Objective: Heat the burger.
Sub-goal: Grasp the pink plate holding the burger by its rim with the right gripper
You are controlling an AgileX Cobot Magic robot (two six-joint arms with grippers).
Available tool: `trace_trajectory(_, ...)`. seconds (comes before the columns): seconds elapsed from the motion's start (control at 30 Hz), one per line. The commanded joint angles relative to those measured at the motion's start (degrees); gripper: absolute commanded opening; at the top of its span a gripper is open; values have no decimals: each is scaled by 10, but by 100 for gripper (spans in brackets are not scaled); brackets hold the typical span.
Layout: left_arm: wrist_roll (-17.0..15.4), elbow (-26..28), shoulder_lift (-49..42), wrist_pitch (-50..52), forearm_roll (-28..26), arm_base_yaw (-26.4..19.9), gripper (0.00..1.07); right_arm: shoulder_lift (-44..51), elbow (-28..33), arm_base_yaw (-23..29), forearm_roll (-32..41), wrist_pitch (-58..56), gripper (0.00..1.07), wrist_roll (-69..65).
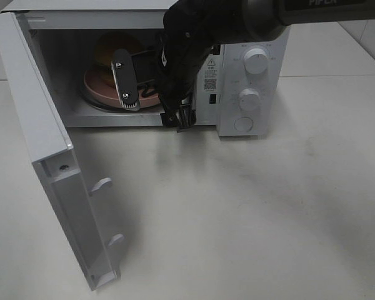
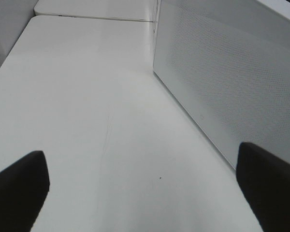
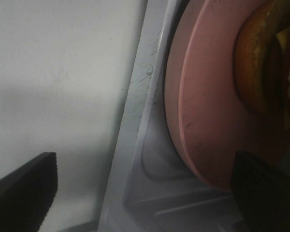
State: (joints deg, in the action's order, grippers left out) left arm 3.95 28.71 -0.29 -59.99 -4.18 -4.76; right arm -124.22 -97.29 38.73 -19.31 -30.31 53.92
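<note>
Exterior high view: a white microwave (image 1: 250,69) is seen at the far edge of the white table (image 1: 237,212), its door (image 1: 50,156) swung wide open toward the near left. Inside the cavity the burger (image 1: 109,50) is set on a pink plate (image 1: 97,84), partly hidden by the arm. The right tool (image 1: 153,103) is reached into the cavity opening just beside the plate; one silver-edged finger (image 1: 125,78) is seen over the plate, the other down at the cavity's front lip. Two knobs (image 1: 256,61) and a round button are seen on the control panel. The left tool is not seen in this view.

Left wrist view: the left tool (image 2: 145,186) is held over bare table, fingers wide apart, nothing between them. Only the two dark fingertips (image 2: 19,186) are shown. A white perforated panel (image 2: 222,82), likely the microwave's open door, is seen just beside the tool.

Right wrist view: the right tool (image 3: 145,186) is shown with fingers spread wide, nothing clamped. The plate (image 3: 203,116) rim and the cavity's front sill (image 3: 140,140) lie between the fingertips (image 3: 24,188). The burger (image 3: 266,63) is seen on the plate, well inside the microwave: orange-brown bun, a bit of green lettuce at the frame edge. Contact between fingers and plate cannot be told.
</note>
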Motion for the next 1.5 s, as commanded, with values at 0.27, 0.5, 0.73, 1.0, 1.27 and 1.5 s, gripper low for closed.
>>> trace_trajectory(0.27, -2, -2, -11, 5, -3, -1, 98, -81, -99, 2, 10, -5, 92, -26)
trace_trajectory(0.5, -2, -2, -11, 5, -3, -1, 98, -128, -160, 2, 21, -17, 90, -29)
trace_trajectory(0.73, -2, -2, -11, 5, -3, -1, 98, -163, -212, 2, 45, -17, 89, -29)
trace_trajectory(1.0, -2, -2, -11, 5, -3, -1, 98, -187, -229, 0, 64, -18, 72, -19)
trace_trajectory(1.27, -2, -2, -11, 5, -3, -1, 98, -185, -229, 0, 81, -24, 0, -3)
trace_trajectory(1.5, -2, -2, -11, 5, -3, -1, 98, -180, -227, 1, 81, -46, 0, -1)
